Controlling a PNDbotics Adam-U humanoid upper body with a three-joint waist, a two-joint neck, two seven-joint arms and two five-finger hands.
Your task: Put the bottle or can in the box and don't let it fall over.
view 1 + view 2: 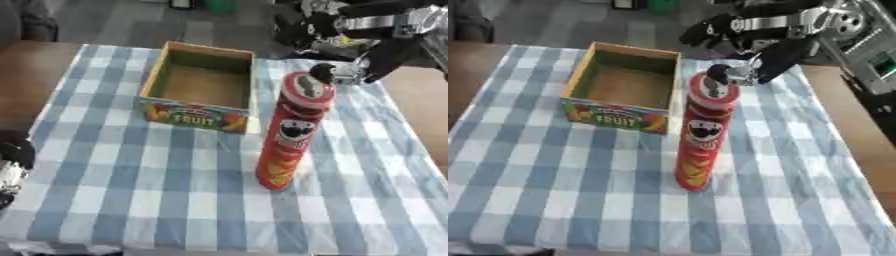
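Nearest you, at the table's near left edge, your left hand (pixel 12 165) shows only as a dark and silver shape; you cannot tell how its fingers are set. It is well apart from everything else.

Further in, slightly right of the middle of the checked tablecloth (pixel 131 190), one tall red can (pixel 700 135) stands upright with its lid on. It is still on the cloth, not in the box, so the step in hand is the reach and grasp; nothing has been lifted yet.

Beyond it, toward the far left part of the table, sits one open cardboard box (pixel 199 85) with a fruit label on its near wall. It looks empty. The can stands just beside the box's near right corner.

Farthest, your right hand (pixel 750 70) comes in from the far right corner. One dark fingertip (pixel 717 73) hovers above the can's lid, not touching it, and the fingers are not wrapped round the can.

Your next move, as I judge it: bring the hand lower onto the can's body before closing, since a push at the top could tip something this tall. Then lift straight up, carry it over the box wall, and set it down level.
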